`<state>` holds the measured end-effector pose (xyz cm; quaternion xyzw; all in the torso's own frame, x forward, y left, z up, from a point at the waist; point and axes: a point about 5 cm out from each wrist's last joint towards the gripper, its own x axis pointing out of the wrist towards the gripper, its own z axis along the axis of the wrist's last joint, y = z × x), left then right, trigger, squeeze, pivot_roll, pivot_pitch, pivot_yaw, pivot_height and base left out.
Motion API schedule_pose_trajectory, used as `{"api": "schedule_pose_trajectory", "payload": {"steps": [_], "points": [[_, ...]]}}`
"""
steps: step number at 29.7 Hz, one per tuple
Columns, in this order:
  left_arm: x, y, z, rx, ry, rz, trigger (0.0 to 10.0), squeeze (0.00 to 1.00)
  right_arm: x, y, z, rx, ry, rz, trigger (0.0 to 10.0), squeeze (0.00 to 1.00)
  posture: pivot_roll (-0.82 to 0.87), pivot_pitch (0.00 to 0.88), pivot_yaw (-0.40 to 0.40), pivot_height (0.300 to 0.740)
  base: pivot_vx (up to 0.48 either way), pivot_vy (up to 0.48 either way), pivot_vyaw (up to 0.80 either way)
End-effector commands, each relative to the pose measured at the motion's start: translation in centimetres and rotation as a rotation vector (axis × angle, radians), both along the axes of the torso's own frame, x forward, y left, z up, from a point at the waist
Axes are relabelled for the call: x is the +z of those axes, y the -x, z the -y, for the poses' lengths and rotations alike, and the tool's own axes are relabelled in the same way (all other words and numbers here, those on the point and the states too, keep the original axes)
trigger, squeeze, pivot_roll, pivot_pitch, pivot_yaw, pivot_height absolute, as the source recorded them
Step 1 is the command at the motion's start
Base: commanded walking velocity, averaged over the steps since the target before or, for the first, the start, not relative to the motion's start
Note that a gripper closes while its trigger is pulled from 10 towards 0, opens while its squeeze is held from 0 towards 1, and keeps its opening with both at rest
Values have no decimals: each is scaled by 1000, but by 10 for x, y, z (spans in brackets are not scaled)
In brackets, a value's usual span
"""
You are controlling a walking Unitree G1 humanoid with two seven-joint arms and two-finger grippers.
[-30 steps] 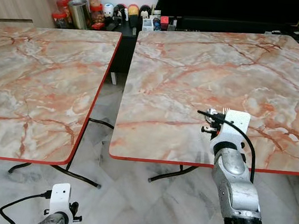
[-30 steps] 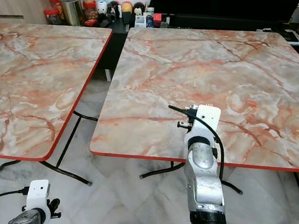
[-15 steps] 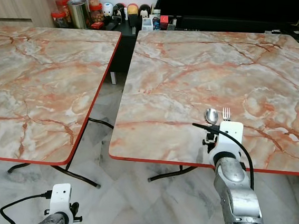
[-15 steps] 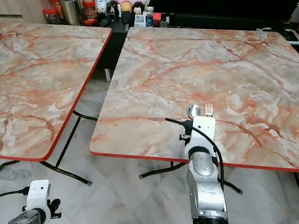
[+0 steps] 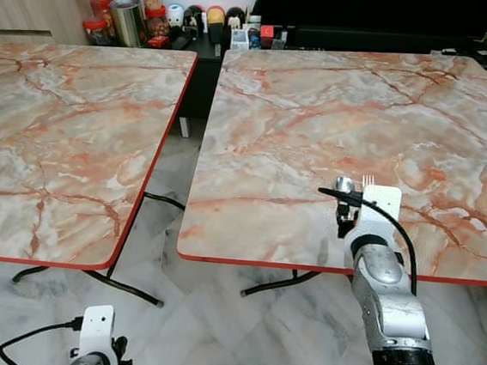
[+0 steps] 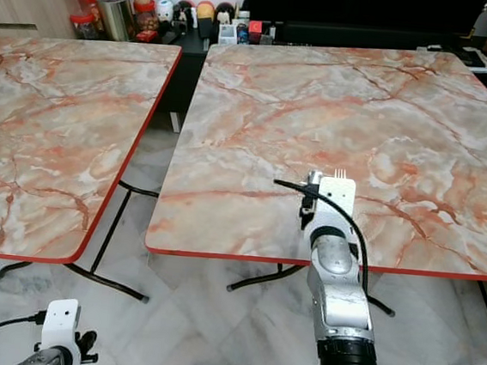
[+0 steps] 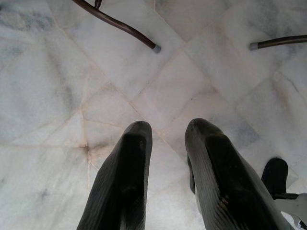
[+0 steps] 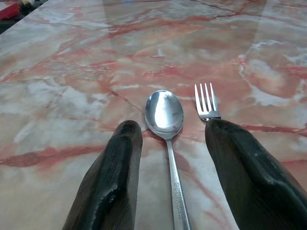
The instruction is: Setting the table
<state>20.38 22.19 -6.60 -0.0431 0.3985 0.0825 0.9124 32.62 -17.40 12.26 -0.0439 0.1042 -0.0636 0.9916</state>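
Slid forward again over spoon and fork after the pull-back half a second before. Right gripper parted wide, holding nothing. Both lying flat, parallel, on marble table near its front edge; spoon between fingers, fork under one. Handles along the reach. Seen plainly by wrist; partly hidden from head. Left gripper idle, parted.

second marble tabletop stood left, apart from the other | jars and canisters crowded a counter behind | dark screen sat at back | pale tiled floor lay below
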Motion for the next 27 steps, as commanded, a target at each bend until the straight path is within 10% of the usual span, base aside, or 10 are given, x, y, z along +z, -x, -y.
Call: {"api": "schedule_pose_trajectory", "payload": {"steps": [1, 27], "points": [[-4, 6, 1, -18, -3, -35, 10000, 0, 1, -2, -1, -2, -13, -3, 10000, 0, -68, 84, 76, 740, 296, 0, 0], [-2, 2, 2, -18, 0, -23, 10000, 0, 2, 6, -15, 33, -29, -8, 10000, 0, -73, 88, 78, 740, 160, 0, 0]]}}
